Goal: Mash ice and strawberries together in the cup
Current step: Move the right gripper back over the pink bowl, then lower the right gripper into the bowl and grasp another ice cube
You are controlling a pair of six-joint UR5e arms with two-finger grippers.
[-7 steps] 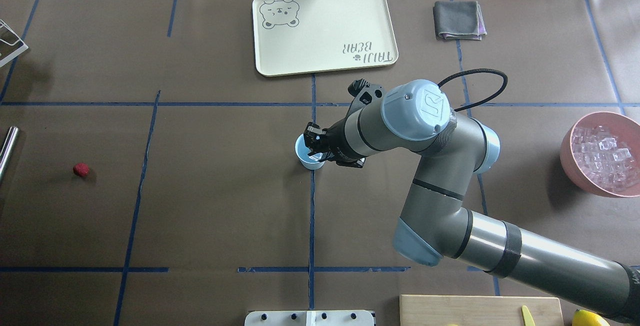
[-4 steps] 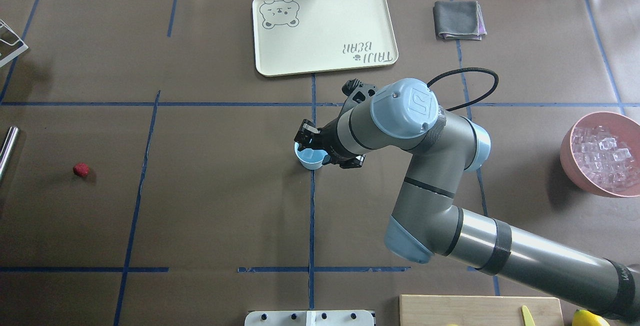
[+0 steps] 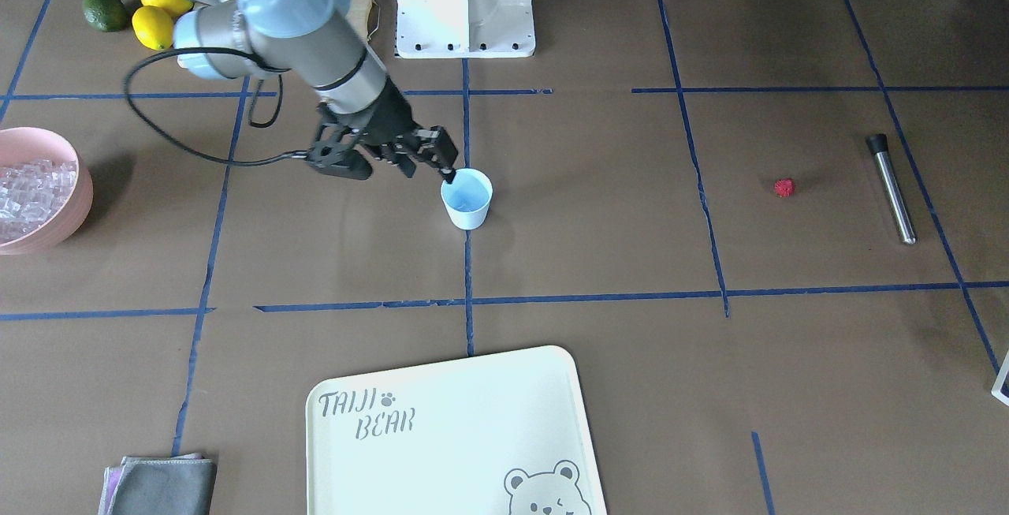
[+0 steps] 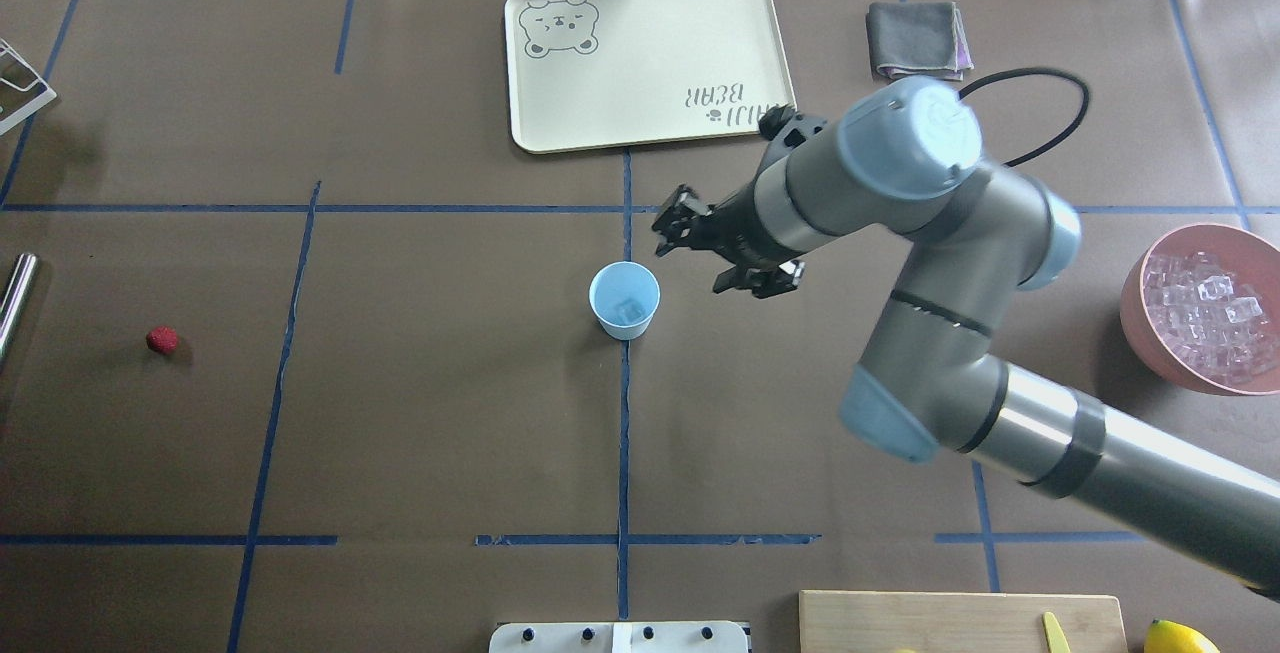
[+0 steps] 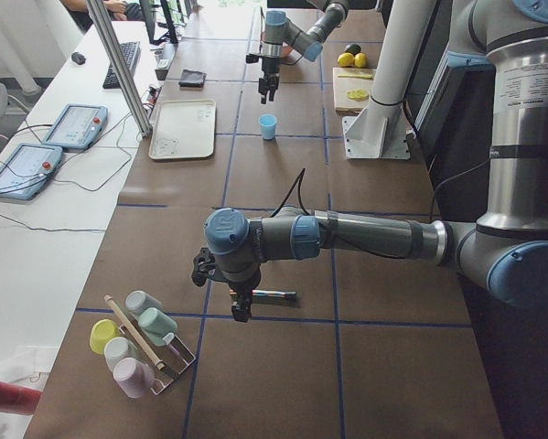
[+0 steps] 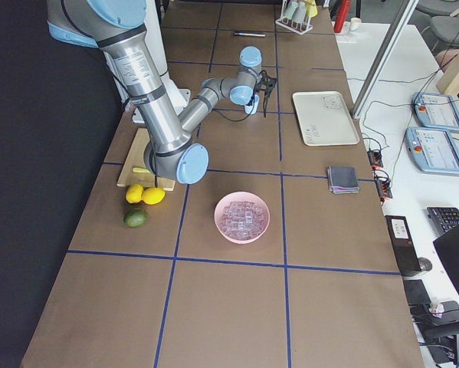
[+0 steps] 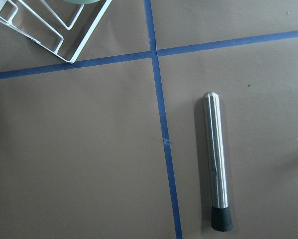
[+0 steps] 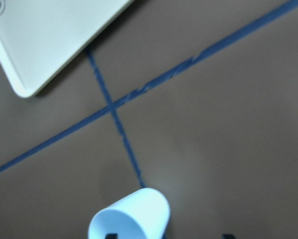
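Hovering just beside the light blue cup [image 4: 601, 287], the right hand [image 4: 668, 225] is spread, holding nothing. The cup stands upright on the surface [image 4: 430, 403] with ice [image 4: 630, 310] inside; the strawberry [image 4: 162, 339] lies well apart. The left hand [image 5: 240, 309] is spread too.

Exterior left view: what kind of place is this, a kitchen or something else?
Probably a robotics lab, not a kitchen: industrial arms at a table gridded with blue tape, and control tablets on the side desk.
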